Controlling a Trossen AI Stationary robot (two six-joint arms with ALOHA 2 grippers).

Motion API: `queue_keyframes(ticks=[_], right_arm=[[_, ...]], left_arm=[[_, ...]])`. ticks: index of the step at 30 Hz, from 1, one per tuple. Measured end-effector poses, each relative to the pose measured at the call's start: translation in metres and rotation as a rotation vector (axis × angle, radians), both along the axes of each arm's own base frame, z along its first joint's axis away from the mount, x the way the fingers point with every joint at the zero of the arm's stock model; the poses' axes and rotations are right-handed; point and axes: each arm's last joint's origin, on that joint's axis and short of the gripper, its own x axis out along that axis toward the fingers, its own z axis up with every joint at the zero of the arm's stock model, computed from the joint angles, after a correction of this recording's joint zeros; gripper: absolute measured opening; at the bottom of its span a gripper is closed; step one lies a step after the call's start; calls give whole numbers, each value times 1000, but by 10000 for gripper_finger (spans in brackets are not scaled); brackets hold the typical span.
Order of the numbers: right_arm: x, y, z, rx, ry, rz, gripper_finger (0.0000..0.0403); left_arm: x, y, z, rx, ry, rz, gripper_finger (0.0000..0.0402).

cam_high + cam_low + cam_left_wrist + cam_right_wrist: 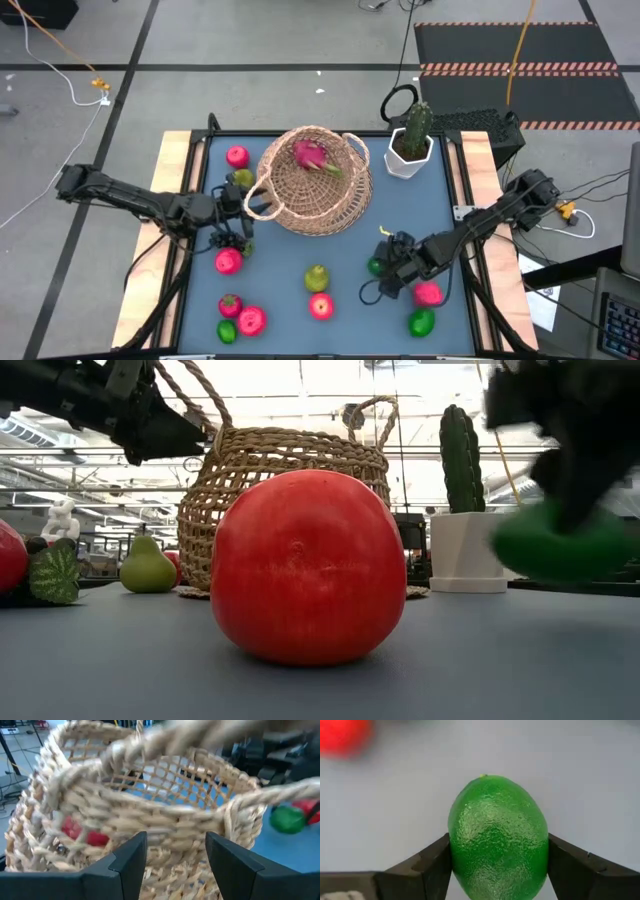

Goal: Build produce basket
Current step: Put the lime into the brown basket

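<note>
The woven basket (312, 195) stands at the table's far middle with a pink dragon fruit (310, 155) inside. My left gripper (238, 205) is at the basket's left loop handle (258, 203). Its fingers stand apart, close before the wall (175, 827) below that handle. My right gripper (382, 266) is right of centre, slanting down, shut on a green lime (497, 837). Loose produce lies on the mat: a red apple (308, 565), a pear (317, 277), and more fruits (229, 261) at the near left. My left gripper is so near the basket wall that I cannot tell whether it touches. My right gripper has the lime pinched between its two fingers, one on each side of its middle (454, 855). The fingers come slanting down from the table's right. The lime is off the mat (395, 810).
A white pot with a cactus (410, 145) stands at the far right, close to the basket. A pink apple (428, 293) and a second lime (421, 322) lie just near-side of my right gripper. Wooden rails (172, 200) edge the mat left and right.
</note>
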Motion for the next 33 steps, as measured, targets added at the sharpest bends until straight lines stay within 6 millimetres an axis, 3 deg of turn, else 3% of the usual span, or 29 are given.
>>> queue_keyframes(ticks=[4,9,11,15,22,28,33], right_arm=[[16,-2,29,40,-236,44,257],[30,-1,83,98,-603,135,257],[33,-4,105,36,-734,193,257],[38,-13,130,-223,-846,233,263],[61,-46,125,-644,-780,197,264],[75,-90,120,-743,-704,95,280],[79,-113,119,-777,-692,181,319]], left_arm=[[4,-1,-5,5,25,0,204],[10,-2,-8,-2,25,1,205],[13,-3,-9,-4,17,1,205],[16,-4,-10,-9,17,-17,205],[16,-5,-10,-9,13,-24,205],[16,-5,-9,40,26,-34,205],[16,-5,-9,72,38,-41,205]])
